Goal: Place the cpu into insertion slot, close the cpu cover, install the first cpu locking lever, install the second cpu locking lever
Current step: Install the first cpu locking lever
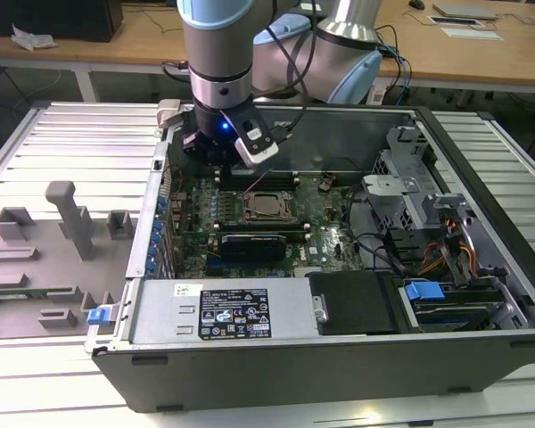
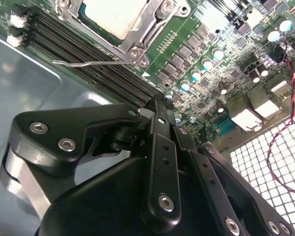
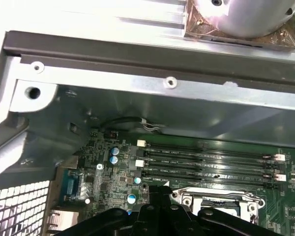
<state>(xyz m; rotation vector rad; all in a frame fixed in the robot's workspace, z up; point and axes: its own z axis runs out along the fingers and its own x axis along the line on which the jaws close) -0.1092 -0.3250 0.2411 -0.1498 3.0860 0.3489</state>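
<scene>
The cpu [image 2: 110,14] lies in the insertion slot [image 1: 268,206], its pale metal top showing through the window of the cpu cover [image 2: 148,30]. The silvery cover lies flat over the chip. A thin wire locking lever [image 2: 91,63] sticks out from the socket's corner over the memory slots [image 3: 206,162]. In the exterior view a thin lever [image 1: 259,183] stands raised by the socket. My gripper [image 2: 160,102] hovers above the board, to the exterior view's left of the socket, fingers shut together and holding nothing. The socket's edge [image 3: 219,202] sits close to the fingertips [image 3: 157,192].
The board lies inside an open computer case with a metal back wall [image 3: 167,103]. A silver-grey power supply [image 1: 236,312] and drive bays [image 1: 446,294] fill the near side. A long black card [image 1: 254,242] sits just in front of the socket. A grey fixture tray [image 1: 53,250] lies to the case's left.
</scene>
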